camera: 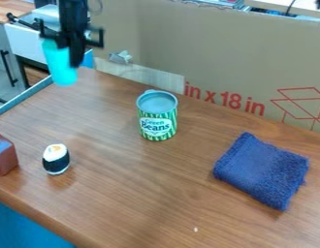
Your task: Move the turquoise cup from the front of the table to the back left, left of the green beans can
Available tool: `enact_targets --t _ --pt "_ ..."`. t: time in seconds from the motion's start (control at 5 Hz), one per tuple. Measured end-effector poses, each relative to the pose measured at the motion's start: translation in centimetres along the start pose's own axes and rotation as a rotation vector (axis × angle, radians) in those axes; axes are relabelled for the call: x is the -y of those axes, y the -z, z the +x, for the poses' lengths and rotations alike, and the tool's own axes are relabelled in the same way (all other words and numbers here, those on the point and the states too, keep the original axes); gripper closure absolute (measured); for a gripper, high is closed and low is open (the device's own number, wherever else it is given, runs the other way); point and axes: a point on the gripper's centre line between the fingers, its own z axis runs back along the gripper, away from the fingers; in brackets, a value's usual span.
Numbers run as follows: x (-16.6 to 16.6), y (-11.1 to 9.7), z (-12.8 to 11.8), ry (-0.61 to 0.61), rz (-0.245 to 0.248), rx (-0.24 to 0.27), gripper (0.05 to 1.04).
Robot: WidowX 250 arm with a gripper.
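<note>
The gripper (71, 42) hangs at the upper left, over the table's back left corner. A bright cyan object (61, 69), long with a rounded lower end, shows right against it, partly hidden behind its black parts. The gripper holds this object. A green striped beans can (157, 116) stands upright near the middle of the table, to the right of and lower in view than the gripper. At the left lies a sushi roll (56, 159) with a black wrap and white top.
The wooden table (143, 193) carries a folded dark blue cloth (263, 169) at the right. A reddish-brown bottle (3, 154) is cut off by the left edge. Cardboard (214, 53) walls the table's back side.
</note>
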Motion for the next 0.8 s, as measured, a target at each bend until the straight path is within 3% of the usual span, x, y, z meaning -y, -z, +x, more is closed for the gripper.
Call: enact_targets --t 0.2,0.6,0.8 --pt "-1.1 2.3 1.3 0.008 -0.036 -0.03 0.973" --pt "-1.2 6.0 3.6 0.047 -0.035 -0.084 0.973" --pt "-1.1 6.1 4.0 0.058 -0.037 -0.087 0.973"
